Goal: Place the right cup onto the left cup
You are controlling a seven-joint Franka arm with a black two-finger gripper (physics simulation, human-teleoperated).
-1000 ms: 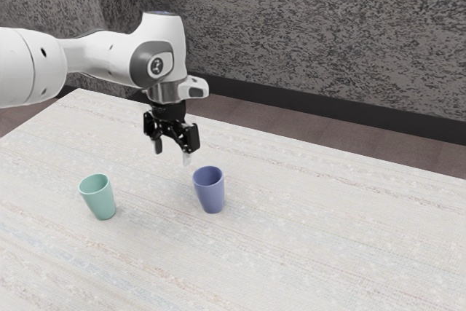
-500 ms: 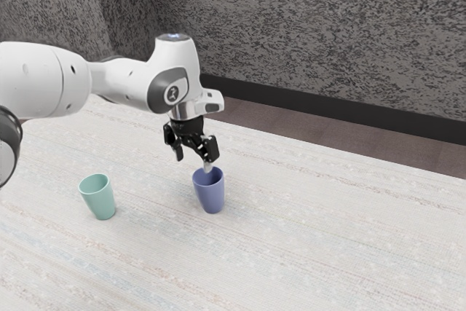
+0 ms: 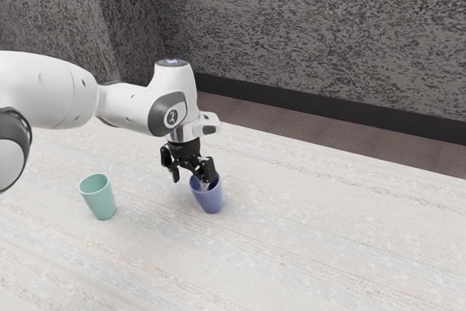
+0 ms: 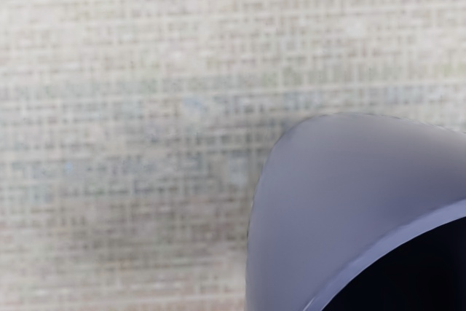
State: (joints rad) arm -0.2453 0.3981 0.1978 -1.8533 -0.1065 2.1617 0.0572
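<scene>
The gripper (image 3: 190, 180) is low over the blue-violet cup (image 3: 210, 200) in the exterior view, with its fingers spread. One finger reaches into the cup's mouth; the other hangs outside, on the exterior view's left, with a gap to the cup wall. The cup stands on its base, leaning slightly toward the exterior view's left. A mint-green cup (image 3: 100, 200) stands separately at the exterior view's left, mouth up. In the wrist view the blue-violet cup (image 4: 335, 187) shows its outer wall, part of its rim and its dark inside.
Both cups rest on a pale, streaked table (image 3: 313, 245). The table's far edge runs behind the gripper, with brown floor and a grey patterned wall (image 3: 313, 41) beyond it. The arm comes in from the exterior view's left, above the green cup.
The gripper has moved toward the exterior view's right and down, bringing one finger into the blue-violet cup. That cup has tipped slightly since the last earlier frame; the green cup has stayed still.
</scene>
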